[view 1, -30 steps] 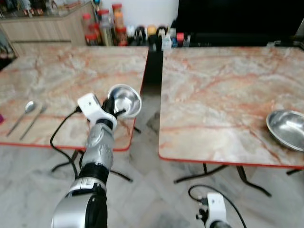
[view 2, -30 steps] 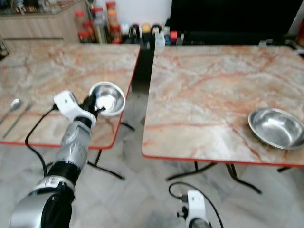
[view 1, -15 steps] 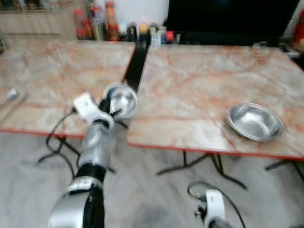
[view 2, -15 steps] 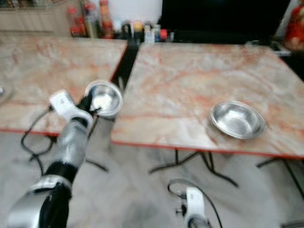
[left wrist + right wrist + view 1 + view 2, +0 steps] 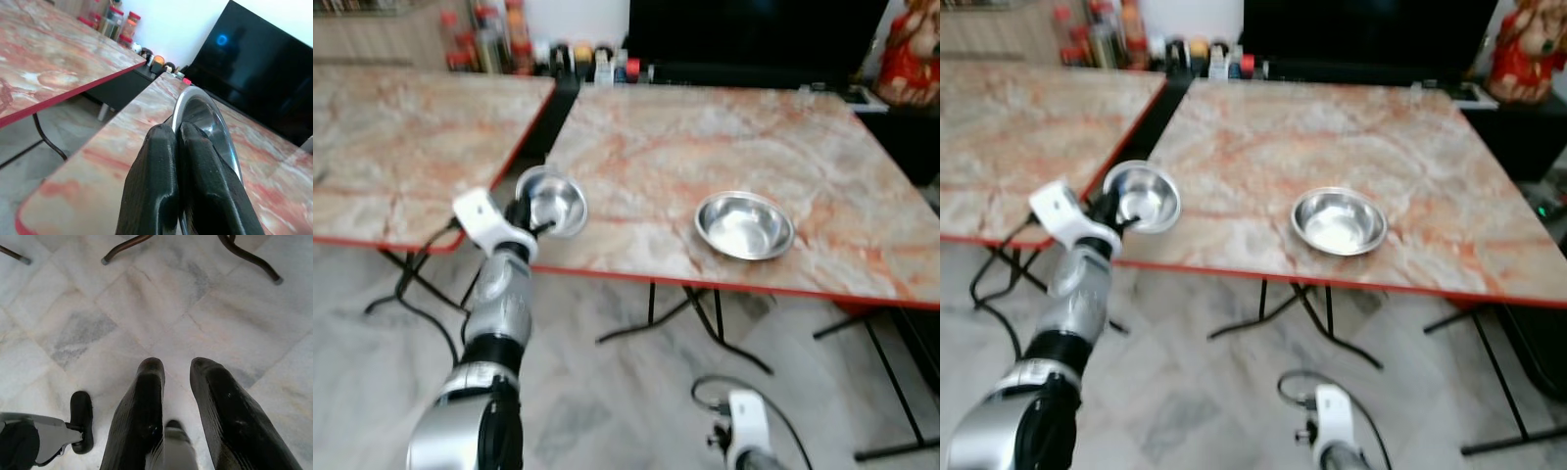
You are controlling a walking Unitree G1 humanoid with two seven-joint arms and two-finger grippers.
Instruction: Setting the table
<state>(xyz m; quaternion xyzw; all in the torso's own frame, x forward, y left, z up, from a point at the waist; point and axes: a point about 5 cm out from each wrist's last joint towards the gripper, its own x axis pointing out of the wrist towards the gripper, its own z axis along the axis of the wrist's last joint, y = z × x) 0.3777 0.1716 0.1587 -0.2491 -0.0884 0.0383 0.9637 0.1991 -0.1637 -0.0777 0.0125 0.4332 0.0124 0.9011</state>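
My left gripper [image 5: 530,217] is shut on the rim of a small steel bowl [image 5: 555,201], held tilted over the near left corner of the right marble table [image 5: 724,147]. In the left wrist view the black fingers [image 5: 168,191] pinch the bowl's rim [image 5: 205,122]. A second, wider steel bowl [image 5: 744,224] rests on that table, right of the held bowl. My right gripper [image 5: 176,367] hangs low over the floor with its fingers apart and nothing between them.
A second marble table [image 5: 401,127] stands to the left, with a dark gap between the two. Bottles and jars [image 5: 509,44] line the back wall beside a black screen [image 5: 754,34]. A red figure [image 5: 906,59] stands at the far right. Table legs [image 5: 685,313] cross the tiled floor.
The camera has swung right, so both tables slid left in view. The held bowl now hangs over the right table's corner instead of the left table's edge.
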